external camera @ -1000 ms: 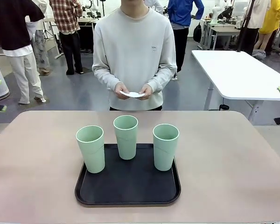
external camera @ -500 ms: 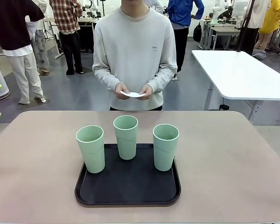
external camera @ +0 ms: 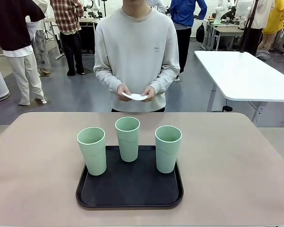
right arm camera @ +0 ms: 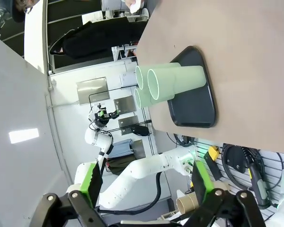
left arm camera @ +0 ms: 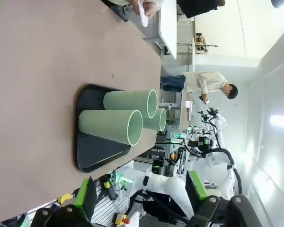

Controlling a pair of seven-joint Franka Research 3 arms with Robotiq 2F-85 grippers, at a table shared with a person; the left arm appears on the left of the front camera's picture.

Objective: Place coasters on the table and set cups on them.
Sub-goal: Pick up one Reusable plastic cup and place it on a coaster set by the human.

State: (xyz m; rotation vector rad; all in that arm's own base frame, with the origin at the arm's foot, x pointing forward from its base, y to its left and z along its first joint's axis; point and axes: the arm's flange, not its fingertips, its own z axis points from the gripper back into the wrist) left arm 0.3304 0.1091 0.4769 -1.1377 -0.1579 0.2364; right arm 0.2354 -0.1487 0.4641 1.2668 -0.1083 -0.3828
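Grey floor (external camera: 75, 97), white table (external camera: 241, 75) at right

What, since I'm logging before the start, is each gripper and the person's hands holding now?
Left gripper: open, empty.
Right gripper: open, empty.
Person's hands: holding the white coasters.

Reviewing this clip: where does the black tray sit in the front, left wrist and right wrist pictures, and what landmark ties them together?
Front view: the black tray lies low centre, on the near half of the table.
Left wrist view: the tray is left of centre, rolled sideways.
Right wrist view: the tray is right of centre, just above the middle.
Shared landmark: the three green cups standing on it.
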